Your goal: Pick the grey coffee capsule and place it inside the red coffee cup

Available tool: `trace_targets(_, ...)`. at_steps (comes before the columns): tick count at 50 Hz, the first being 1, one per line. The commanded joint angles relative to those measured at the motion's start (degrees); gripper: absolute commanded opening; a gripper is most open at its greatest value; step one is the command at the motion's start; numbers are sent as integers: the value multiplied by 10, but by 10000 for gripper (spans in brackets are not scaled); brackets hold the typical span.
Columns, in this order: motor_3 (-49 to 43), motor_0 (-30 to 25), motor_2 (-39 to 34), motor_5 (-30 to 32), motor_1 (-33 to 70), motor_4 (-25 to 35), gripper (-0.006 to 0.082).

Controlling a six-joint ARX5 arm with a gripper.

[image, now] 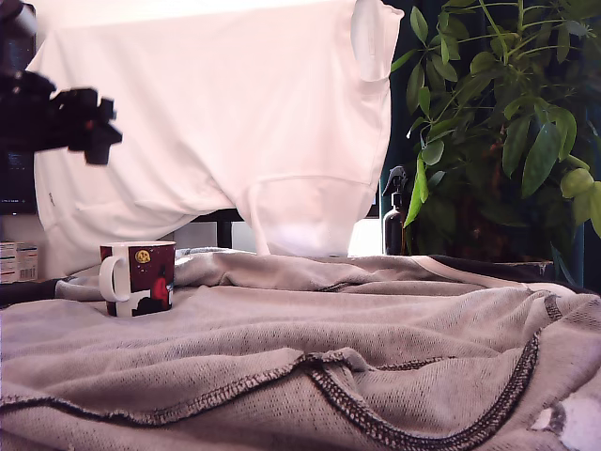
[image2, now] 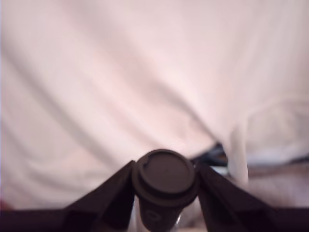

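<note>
Grey coffee capsule (image2: 165,180) in hand (image2: 165,193)

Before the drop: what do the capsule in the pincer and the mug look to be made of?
Grey coffee capsule: dark, matte, smooth-moulded rim, probably plastic; the blur leaves coated metal possible. Red coffee cup: glossy printed body with white handle, looks like glazed ceramic. It stands on soft grey knit cloth.
</note>
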Motion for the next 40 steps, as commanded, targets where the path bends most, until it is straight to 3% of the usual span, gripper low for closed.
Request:
trace_targets(1,-2,-2,19,2,32,1,5)
trace_targets(16,-47,-2,87,-3,103,3,5)
trace_targets(36,-153,-3,92,-25,106,58,7)
trace_targets(38,-156,-3,92,-27,106,68,18)
trace_targets(40,-158,-3,92,-28,106,77,86)
